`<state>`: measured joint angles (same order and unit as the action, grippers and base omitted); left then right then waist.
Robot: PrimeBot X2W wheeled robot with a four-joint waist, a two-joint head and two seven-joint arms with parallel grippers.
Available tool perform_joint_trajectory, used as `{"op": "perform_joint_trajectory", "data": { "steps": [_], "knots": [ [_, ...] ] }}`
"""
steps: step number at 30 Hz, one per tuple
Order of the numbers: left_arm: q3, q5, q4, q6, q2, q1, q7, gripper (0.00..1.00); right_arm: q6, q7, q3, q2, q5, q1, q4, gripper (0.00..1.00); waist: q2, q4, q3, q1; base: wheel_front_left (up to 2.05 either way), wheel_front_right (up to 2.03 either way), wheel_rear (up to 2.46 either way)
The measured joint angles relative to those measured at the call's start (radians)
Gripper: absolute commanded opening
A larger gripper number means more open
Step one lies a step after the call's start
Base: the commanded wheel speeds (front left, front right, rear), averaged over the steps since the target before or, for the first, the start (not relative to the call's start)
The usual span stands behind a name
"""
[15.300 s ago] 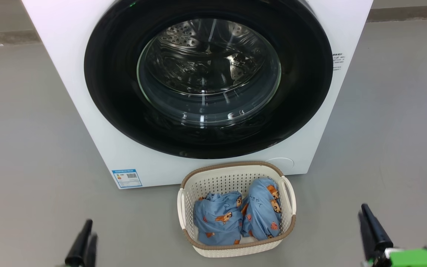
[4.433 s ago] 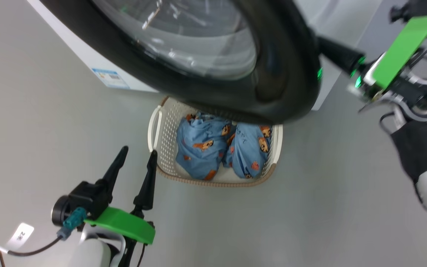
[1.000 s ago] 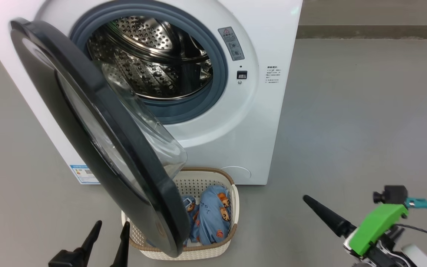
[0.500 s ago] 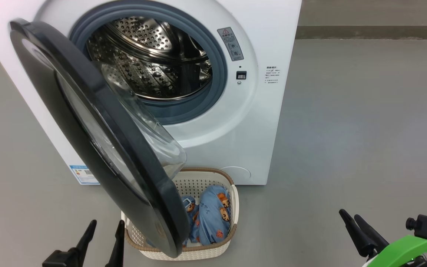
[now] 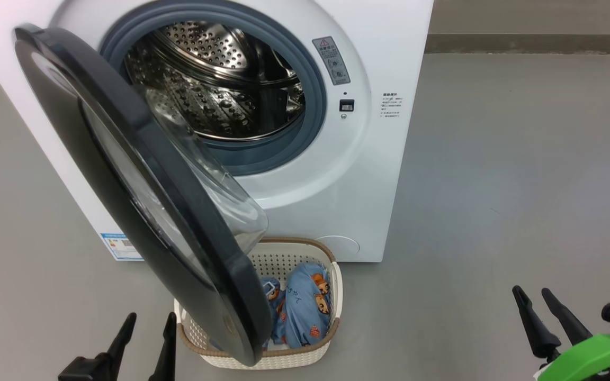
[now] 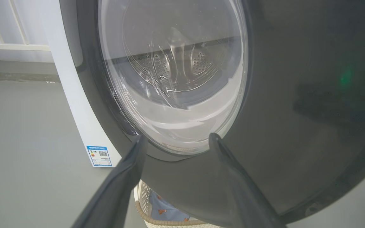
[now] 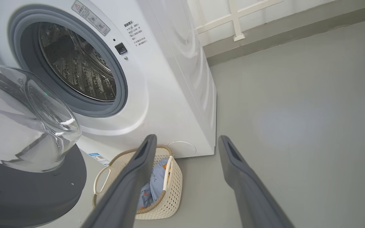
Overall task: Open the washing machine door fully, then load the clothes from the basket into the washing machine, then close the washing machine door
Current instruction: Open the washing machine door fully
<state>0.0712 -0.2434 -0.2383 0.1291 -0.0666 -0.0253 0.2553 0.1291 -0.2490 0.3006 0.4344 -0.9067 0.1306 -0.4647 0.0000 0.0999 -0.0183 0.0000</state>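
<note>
Washing machine door is hinged on my left and swung partway out, its lower edge hanging over the left part of the basket. Drum is exposed. The basket sits on the floor just in front of the washing machine, with the clothes inside. My left gripper is spread wide and empty, low beside the basket, facing the door's outer side. My right gripper is spread wide and empty, well off to the right.

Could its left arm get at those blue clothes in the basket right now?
Probably not directly. The half-open washing machine door hangs over the left part of the basket, between the open left gripper and the clothes. The basket's right part is uncovered.
</note>
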Motion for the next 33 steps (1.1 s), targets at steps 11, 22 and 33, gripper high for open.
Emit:
{"op": "perform_joint_trajectory", "data": {
  "steps": [11,22,33],
  "knots": [
    [-0.006,0.000,0.005,0.000,0.002,0.000,0.000,1.00,0.000,-0.001,-0.221,-0.113,0.333,-0.106,0.100,1.00,0.0000,0.006,0.004,0.0000,0.00,0.00,0.00],
    [-0.009,0.000,0.006,0.000,0.004,0.000,0.000,1.00,0.000,-0.001,-0.296,-0.179,0.468,-0.172,0.113,1.00,0.0000,0.006,0.007,0.0000,0.00,0.00,0.00],
    [-0.028,0.001,0.023,0.000,0.005,0.000,0.000,0.00,0.000,-0.001,-0.315,-0.184,0.478,-0.173,0.120,1.00,0.0000,0.007,0.005,0.0000,0.00,0.00,0.00]
  ]
}}
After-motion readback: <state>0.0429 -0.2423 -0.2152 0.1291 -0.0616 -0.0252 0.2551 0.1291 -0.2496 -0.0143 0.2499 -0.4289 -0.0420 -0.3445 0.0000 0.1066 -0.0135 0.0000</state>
